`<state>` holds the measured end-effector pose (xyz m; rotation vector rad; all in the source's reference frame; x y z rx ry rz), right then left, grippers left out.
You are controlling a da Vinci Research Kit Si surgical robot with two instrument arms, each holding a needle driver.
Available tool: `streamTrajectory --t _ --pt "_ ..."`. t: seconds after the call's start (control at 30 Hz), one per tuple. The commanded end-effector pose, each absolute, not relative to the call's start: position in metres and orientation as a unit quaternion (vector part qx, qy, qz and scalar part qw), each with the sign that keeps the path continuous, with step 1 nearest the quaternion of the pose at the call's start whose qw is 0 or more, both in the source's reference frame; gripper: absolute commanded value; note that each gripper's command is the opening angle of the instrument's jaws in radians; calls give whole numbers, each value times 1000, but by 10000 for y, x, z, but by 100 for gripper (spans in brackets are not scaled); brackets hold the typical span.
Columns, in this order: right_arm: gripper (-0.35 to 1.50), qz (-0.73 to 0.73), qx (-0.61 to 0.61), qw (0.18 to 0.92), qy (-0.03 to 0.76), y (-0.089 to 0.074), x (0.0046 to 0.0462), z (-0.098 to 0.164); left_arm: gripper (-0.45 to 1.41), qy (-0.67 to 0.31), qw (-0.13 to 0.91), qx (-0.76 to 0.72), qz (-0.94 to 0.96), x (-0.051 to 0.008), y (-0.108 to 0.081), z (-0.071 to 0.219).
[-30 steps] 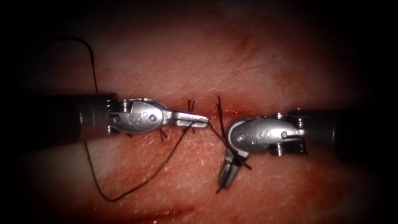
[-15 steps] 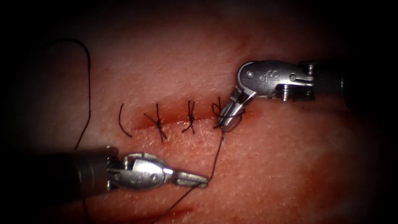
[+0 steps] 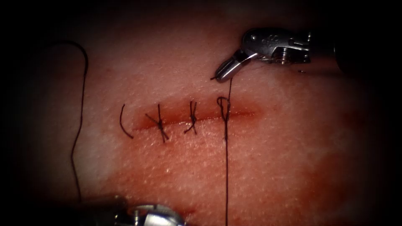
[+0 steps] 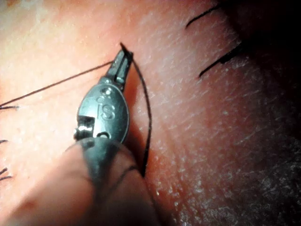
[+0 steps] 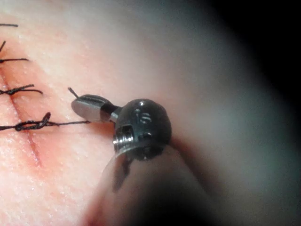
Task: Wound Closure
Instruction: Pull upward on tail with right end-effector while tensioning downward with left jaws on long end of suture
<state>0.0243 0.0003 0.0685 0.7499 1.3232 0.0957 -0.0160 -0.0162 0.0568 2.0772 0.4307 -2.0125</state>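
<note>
Above the cut (image 3: 197, 117), toward the far edge of the tissue (image 3: 293, 159), the right tool (image 3: 224, 72) has its jaws clamped on the thread (image 3: 227, 167), with a short tail sticking out past the tip. From those jaws the strand drops straight to a small loop and knot (image 3: 223, 102) at the cut, the third stitch from the left, then runs taut across the near side of the tissue toward its near edge. At that near edge the left tool (image 4: 123, 59) has its jaws pinched on the same thread, which leaves the tip in two directions in the left wrist view; in the endoscope view just the wrist of this tool shows at the near edge. Left of the tight stitch sit two finished knots (image 3: 160, 122) across the cut, their cut ends standing up. Just beyond them, past the left end of the cut, lies a short curved piece of thread (image 3: 123, 121). Further left the curved needle arcs over and a long slack length of thread (image 3: 79, 109) trails from its end down toward the left tool. Red fluid (image 3: 243, 112) lines the cut.
</note>
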Motion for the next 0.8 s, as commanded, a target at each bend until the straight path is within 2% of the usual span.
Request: streamTrajectory --t 0.03,0.57,0.8 --pt "-35 46 337 724 600 6 251 687 -45 151 111 709 -680 -167 -166 570" --pt "-35 64 297 742 597 10 268 691 -45 240 165 694 -659 -188 -241 579" --pt "-35 80 260 757 595 12 265 694 -45 248 171 693 -655 -198 -237 580"
